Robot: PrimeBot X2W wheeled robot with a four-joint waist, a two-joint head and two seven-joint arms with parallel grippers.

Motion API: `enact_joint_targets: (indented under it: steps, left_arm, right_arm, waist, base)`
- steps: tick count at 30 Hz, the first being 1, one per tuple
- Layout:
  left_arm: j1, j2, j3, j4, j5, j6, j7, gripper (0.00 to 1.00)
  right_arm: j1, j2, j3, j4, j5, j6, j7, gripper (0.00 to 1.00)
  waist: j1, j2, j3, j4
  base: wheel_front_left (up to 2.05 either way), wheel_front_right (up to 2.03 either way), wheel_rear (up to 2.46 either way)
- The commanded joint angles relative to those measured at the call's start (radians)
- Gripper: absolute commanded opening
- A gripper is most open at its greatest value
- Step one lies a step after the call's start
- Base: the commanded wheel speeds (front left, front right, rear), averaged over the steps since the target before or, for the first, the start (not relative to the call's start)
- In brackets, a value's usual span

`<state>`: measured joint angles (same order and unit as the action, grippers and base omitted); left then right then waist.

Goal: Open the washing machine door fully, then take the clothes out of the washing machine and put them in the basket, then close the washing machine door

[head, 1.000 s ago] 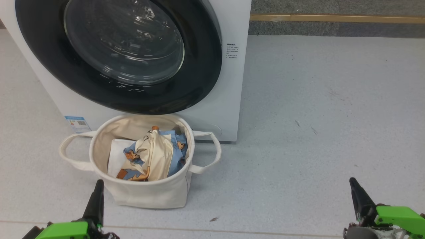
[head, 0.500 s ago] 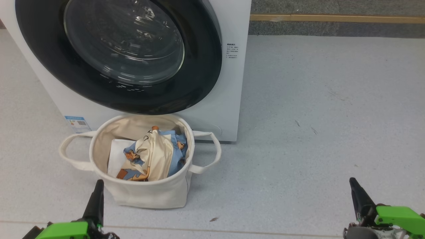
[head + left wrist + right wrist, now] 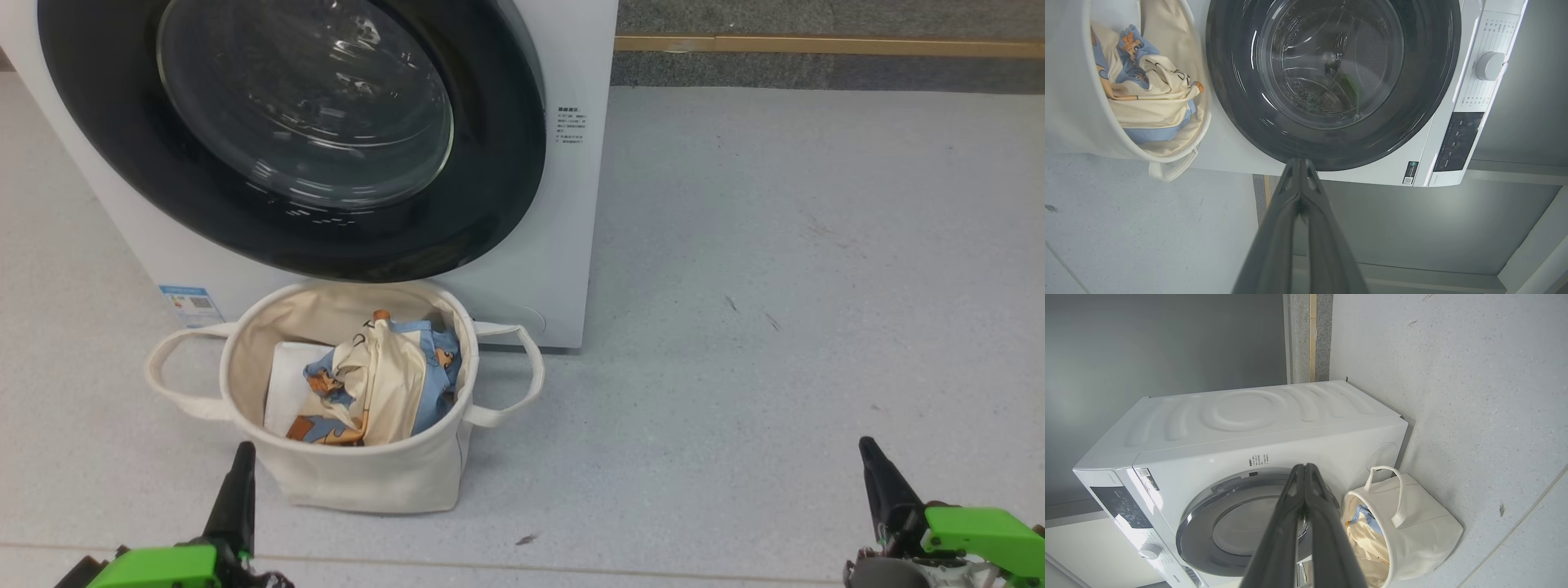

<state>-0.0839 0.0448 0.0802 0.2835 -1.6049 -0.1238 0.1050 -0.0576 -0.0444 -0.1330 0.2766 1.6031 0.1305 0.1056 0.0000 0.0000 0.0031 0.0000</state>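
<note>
- The left gripper (image 3: 242, 459) sits at the lower left of the head view. In the left wrist view its jaws are pressed together and hold nothing.
- The basket (image 3: 351, 478) stands on the floor (image 3: 775, 245) just beyond those jaws and slightly to their right, near them. Whether they touch its wall cannot be told.
- The clothes (image 3: 384, 384), light-blue with orange prints and cream fabric, lie bunched inside the basket, ahead of the left jaws and well apart from the right ones.
- A blue sticker (image 3: 189, 304) with a QR code is on the washer's lower front, left of the basket. Its writing is too small to read.
- The washing machine door (image 3: 506, 188) lies shut against the washing machine (image 3: 571, 245), directly behind and above the basket.
- A small block of text (image 3: 570, 124) is printed right of the door and is not legible.
- The left wrist view shows a dial (image 3: 1490, 65) and a dark panel (image 3: 1457, 139). No brand name can be read.
- The right gripper (image 3: 867, 449) is at the lower right over bare floor, with its jaws closed on nothing in the right wrist view.
</note>
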Motion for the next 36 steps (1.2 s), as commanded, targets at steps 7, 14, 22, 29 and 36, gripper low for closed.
enact_joint_targets:
  steps: [7,14,22,29,36]
  left_arm:
    - [-0.024,0.005,0.033,-0.038,-0.004,-0.007,0.008,0.0]
    - [-0.024,0.005,0.033,-0.038,-0.004,-0.007,0.008,0.0]
    - [-0.024,0.005,0.033,-0.038,-0.004,-0.007,0.008,0.0]
    - [-0.024,0.005,0.033,-0.038,-0.004,-0.007,0.008,0.0]
    - [-0.024,0.005,0.033,-0.038,-0.004,-0.007,0.008,0.0]
  right_arm:
    - [-0.05,-0.006,0.019,-0.032,0.006,0.0,0.008,0.0]
    - [-0.05,-0.006,0.019,-0.032,0.006,0.0,0.008,0.0]
    - [-0.05,-0.006,0.019,-0.032,0.006,0.0,0.008,0.0]
    - [-0.05,-0.006,0.019,-0.032,0.006,0.0,0.008,0.0]
    - [-0.05,-0.006,0.019,-0.032,0.006,0.0,0.008,0.0]
  waist:
    - [0.0,0.0,0.0,0.0]
    - [0.0,0.0,0.0,0.0]
    - [0.0,0.0,0.0,0.0]
    - [0.0,0.0,0.0,0.0]
    - [0.0,0.0,0.0,0.0]
  base:
    - [0.0,0.0,0.0]
    - [0.0,0.0,0.0]
    - [0.0,0.0,0.0]
    - [0.0,0.0,0.0]
    - [0.0,0.0,0.0]
